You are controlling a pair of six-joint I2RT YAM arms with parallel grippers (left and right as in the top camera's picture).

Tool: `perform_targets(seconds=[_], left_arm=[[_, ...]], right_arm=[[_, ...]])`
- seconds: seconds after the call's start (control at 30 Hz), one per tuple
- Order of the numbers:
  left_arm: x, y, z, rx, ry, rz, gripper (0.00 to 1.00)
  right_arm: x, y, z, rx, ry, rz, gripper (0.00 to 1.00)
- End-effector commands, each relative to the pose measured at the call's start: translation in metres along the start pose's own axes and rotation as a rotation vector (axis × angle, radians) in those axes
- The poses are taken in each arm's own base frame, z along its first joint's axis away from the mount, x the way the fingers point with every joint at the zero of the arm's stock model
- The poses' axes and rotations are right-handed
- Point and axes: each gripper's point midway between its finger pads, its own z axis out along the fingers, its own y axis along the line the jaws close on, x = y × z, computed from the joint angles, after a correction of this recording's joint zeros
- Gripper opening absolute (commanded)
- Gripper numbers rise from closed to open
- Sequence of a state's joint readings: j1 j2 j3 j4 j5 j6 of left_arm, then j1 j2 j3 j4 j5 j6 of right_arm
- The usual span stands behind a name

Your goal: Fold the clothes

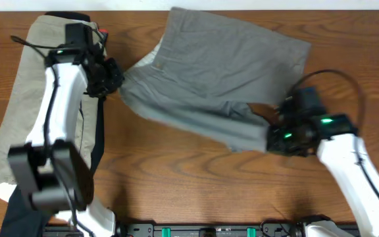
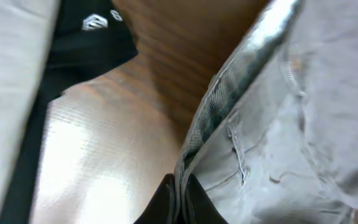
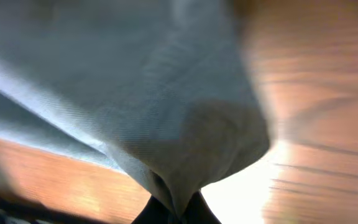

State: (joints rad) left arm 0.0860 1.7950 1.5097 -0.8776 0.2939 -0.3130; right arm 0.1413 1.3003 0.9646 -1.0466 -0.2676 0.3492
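Note:
The mid-grey shorts (image 1: 219, 72) lie across the middle of the wooden table, partly lifted along the near edge. My left gripper (image 1: 114, 79) is shut on the waistband end at the left; the left wrist view shows the folded fabric edge pinched between the black fingers (image 2: 180, 202), with the shorts (image 2: 291, 124) spreading to the right. My right gripper (image 1: 275, 135) is shut on the shorts' near right corner; the right wrist view shows the cloth (image 3: 135, 93) bunched into the fingers (image 3: 178, 211).
A khaki-beige garment (image 1: 25, 99) lies at the left edge over a black garment (image 1: 97, 141); the black garment with a white logo also shows in the left wrist view (image 2: 86, 37). Bare wood (image 1: 189, 178) lies in front of the shorts.

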Motion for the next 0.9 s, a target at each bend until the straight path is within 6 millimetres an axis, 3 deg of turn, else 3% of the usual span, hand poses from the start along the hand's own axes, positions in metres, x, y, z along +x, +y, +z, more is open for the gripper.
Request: perform_targets(seconds=[0.0, 0.2, 0.4, 0.6, 0.87], left_arm=[[-0.002, 0.011, -0.034, -0.081, -0.076, 0.039, 0.06], [0.015, 0.007, -0.081, -0.075, -0.124, 0.062, 0.06], [0.021, -0.001, -0.119, -0.040, -0.216, 0.080, 0.06], [0.035, -0.001, -0.134, -0.038, -0.215, 0.084, 0.06], [0.064, -0.011, -0.128, -0.048, -0.119, 0.132, 0.06]], right_arm=[[-0.023, -0.018, -0.031, 0.025, -0.090, -0.008, 0.01], [-0.055, -0.044, -0.079, 0.049, -0.208, 0.034, 0.01], [-0.077, -0.048, -0.123, 0.056, -0.320, 0.023, 0.01], [-0.068, -0.047, -0.125, 0.064, -0.287, -0.011, 0.01], [-0.072, -0.049, -0.129, 0.090, -0.305, -0.064, 0.01]])
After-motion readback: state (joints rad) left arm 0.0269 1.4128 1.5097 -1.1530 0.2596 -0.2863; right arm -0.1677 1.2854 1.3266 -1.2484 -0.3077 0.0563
